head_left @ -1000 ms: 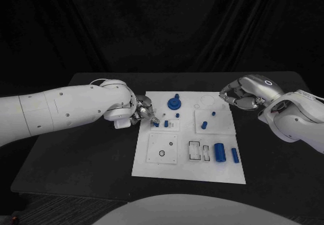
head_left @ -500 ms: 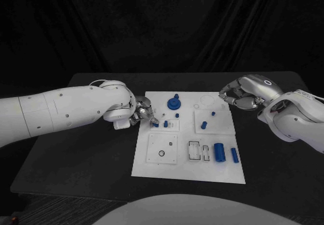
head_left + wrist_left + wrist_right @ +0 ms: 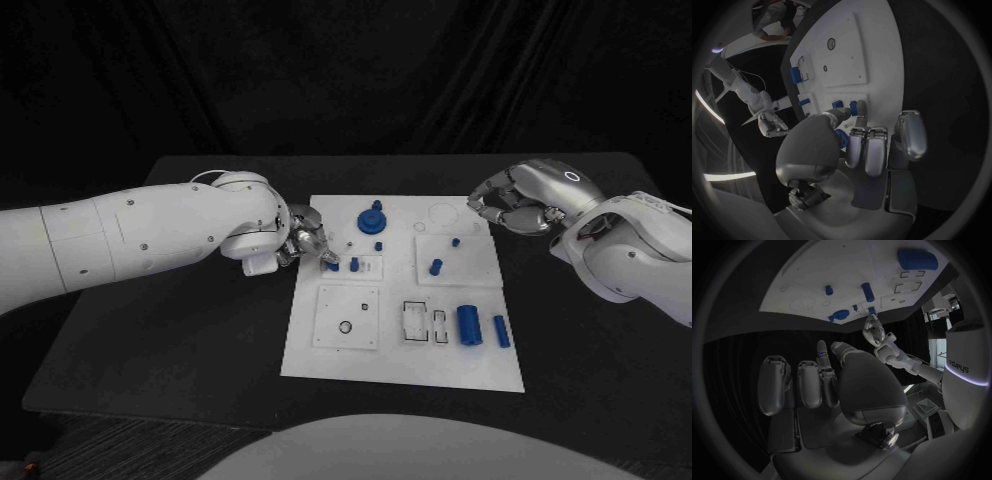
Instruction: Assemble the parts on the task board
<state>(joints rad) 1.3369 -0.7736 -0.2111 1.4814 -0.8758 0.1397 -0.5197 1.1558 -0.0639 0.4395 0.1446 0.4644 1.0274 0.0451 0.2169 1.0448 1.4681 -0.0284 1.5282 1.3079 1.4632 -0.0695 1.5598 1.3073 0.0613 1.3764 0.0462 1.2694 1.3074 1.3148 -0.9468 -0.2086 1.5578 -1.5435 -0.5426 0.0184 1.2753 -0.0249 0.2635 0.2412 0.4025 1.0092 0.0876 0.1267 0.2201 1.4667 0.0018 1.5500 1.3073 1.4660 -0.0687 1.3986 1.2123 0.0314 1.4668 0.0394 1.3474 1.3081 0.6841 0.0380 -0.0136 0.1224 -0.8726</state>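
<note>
Nothing has moved in the last second: left hand (image 3: 307,243) stays pinching a small blue part (image 3: 841,138) at the task board (image 3: 404,365)'s nine o'clock edge, right hand (image 3: 515,204) idles curled and empty at two o'clock, so insertion seems stalled.

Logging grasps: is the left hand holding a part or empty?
Holding. In the left wrist view, the left hand pinches a small blue part between thumb and fingers.
</note>
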